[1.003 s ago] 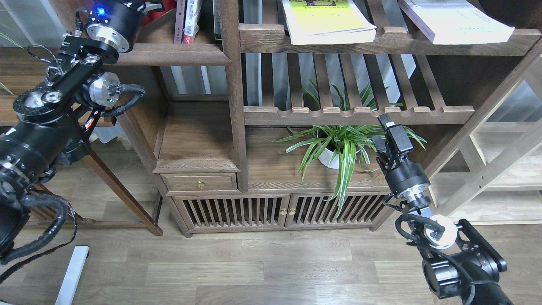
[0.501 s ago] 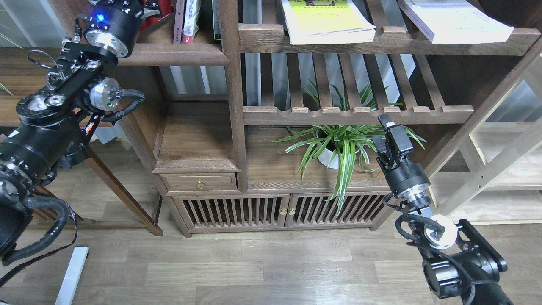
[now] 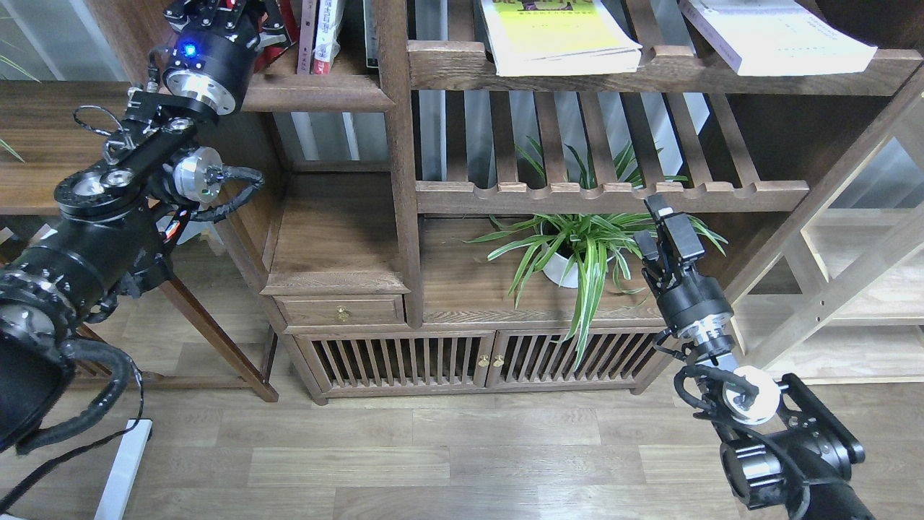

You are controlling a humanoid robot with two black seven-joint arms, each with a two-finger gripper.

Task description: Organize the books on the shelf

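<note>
Nearest the camera, on the right, the right gripper (image 3: 668, 231) hangs exactly where it was a second ago, in front of the potted spider plant (image 3: 577, 253) on the cabinet top. Its fingers lie close together with nothing between them, so it plays no part at this moment.

Further back on the left, the change is plain. Over the last second the left arm has swung rightward and lower toward the shelf (image 3: 317, 90), the dark board with the thick rounded lip. The wrist with its blue light now sits over the shelf's left end, where a second ago it hung off to the side. The left gripper (image 3: 249, 18) reaches the top edge of the view, right against the red book (image 3: 287, 25). Red cover shows on both sides of the fingers, so it looks clamped on that book, though the frame cuts off the fingertips and I judge this rather than see it. Just right of it stand a few thin upright spines (image 3: 321, 32).

Farthest back, on the slatted rack to the right, the yellow-green book (image 3: 559, 36) and the white book (image 3: 776, 32) lie flat and have not moved.

I read this as the red book being slid along toward the upright ones; the two flat books are not yet on the shelf.
</note>
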